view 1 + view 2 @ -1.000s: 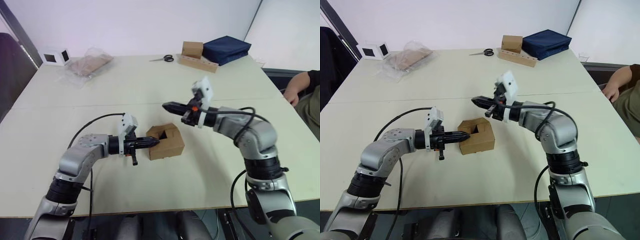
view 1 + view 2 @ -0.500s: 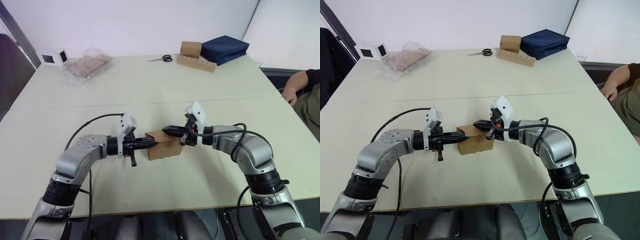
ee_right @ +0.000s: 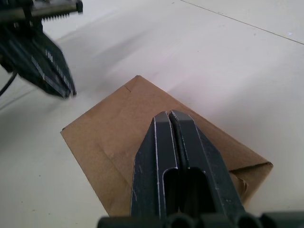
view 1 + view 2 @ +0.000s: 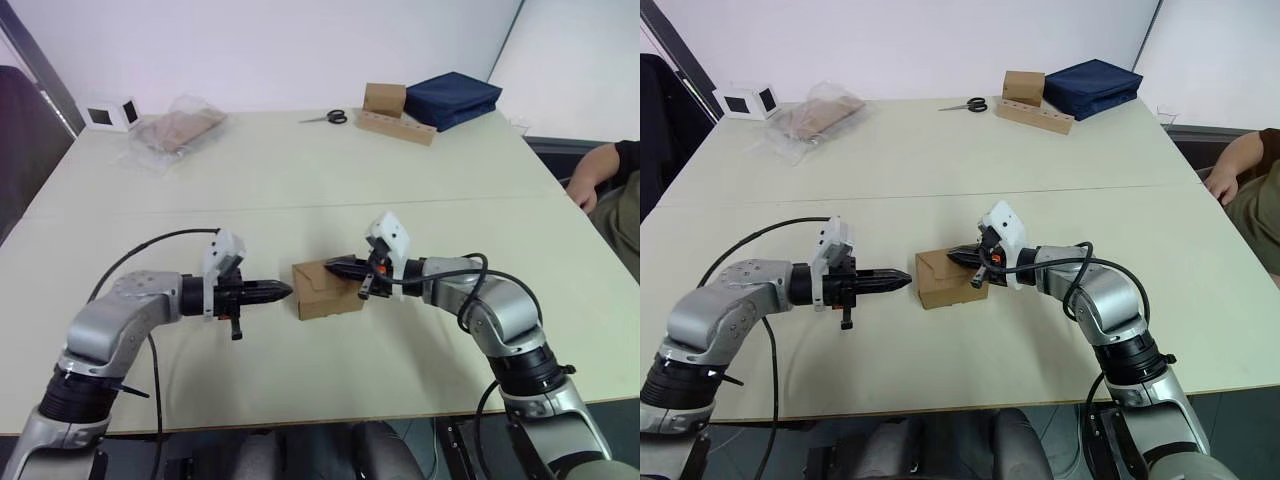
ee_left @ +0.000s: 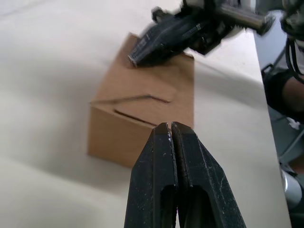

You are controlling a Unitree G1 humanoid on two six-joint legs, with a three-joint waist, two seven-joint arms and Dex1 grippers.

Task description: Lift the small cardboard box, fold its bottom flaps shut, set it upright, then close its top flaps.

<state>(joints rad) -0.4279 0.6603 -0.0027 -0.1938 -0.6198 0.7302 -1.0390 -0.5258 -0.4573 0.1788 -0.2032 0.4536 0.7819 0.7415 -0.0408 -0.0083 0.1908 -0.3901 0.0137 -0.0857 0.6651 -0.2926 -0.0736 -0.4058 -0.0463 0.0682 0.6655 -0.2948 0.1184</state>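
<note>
Left wrist view: the small cardboard box (image 5: 142, 114) sits mid-table, top flaps lying down, my right gripper (image 4: 330, 266) pressing on them with fingers together. My left gripper (image 4: 288, 290), fingers pressed together, hovers just beside it. I judge this the closing step; next calls for flattening any raised flap.

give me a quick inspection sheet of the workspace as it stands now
Surface: pale cream table, seam across its middle.
Job's things: small brown cardboard box on the table, top flaps folded flat.
Clutter: clear plastic bag of brown cardboard, white cube with dark faces, black-handled scissors, brown box on a holed strip, navy fabric case, all at the far edge.
Grippers: left gripper shut, just clear of the box; right gripper shut, tip over the box's top.
Cables: black cable looping off each forearm.
Surroundings: white wall; seated person's arm at right.
</note>
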